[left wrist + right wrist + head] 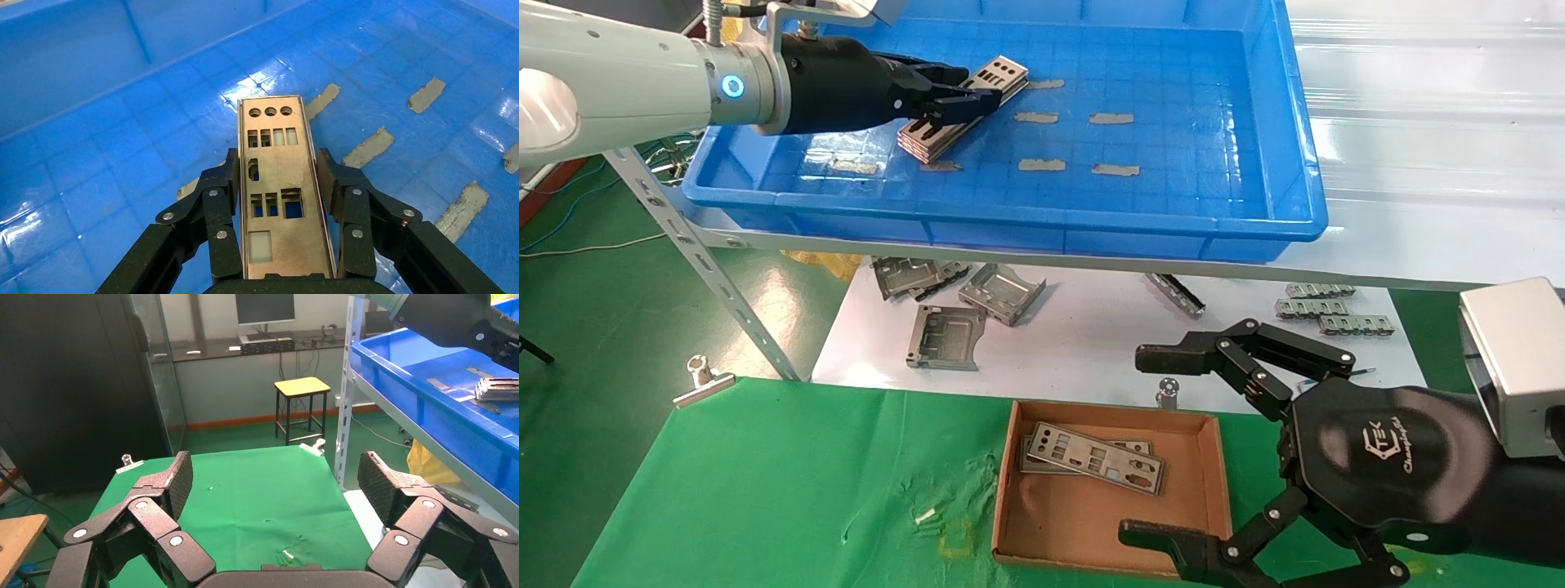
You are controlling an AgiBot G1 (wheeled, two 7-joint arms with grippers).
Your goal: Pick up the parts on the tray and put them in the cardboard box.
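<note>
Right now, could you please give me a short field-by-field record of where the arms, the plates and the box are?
left gripper: inside the blue tray, fingers either side of the stack of plates, not visibly clamped
right gripper: open, empty, beside the cardboard box
plates in box: two, overlapping, lying flat
tray floor: several grey tape strips
white sheet below the tray: folded brackets
</note>
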